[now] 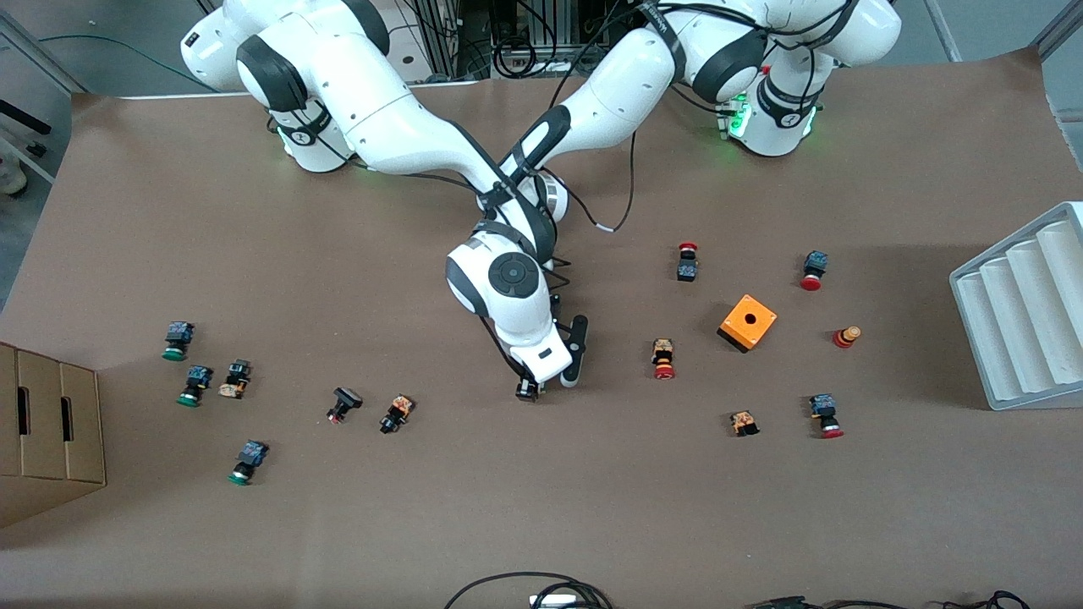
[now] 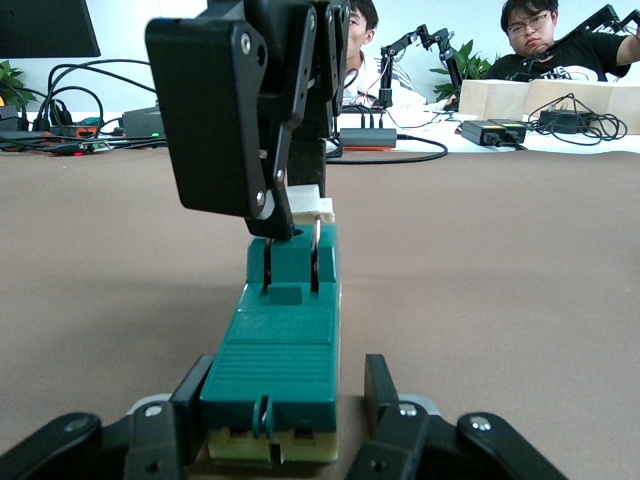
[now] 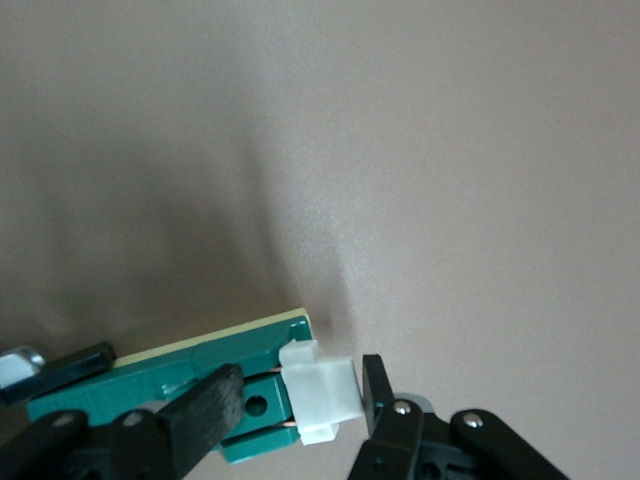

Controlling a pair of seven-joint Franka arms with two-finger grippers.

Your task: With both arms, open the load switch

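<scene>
Switch: narrow green rectangular load switch [image 3: 190,375] with a white plastic piece [image 3: 320,392] at one end, lying on the plain brown worktop [image 3: 420,160].
Right hand [image 3: 300,405]: black fingers [image 3: 205,400] flank the white piece (contact unclear).

The two arms cross over the middle of the table [image 1: 541,507], so that spot is crowded. Both end effectors sit close together at the load switch [image 2: 285,330], with little room between them. The nearest things, a small button [image 1: 396,414] and a red-capped button [image 1: 663,359], lie well apart from them.
</scene>
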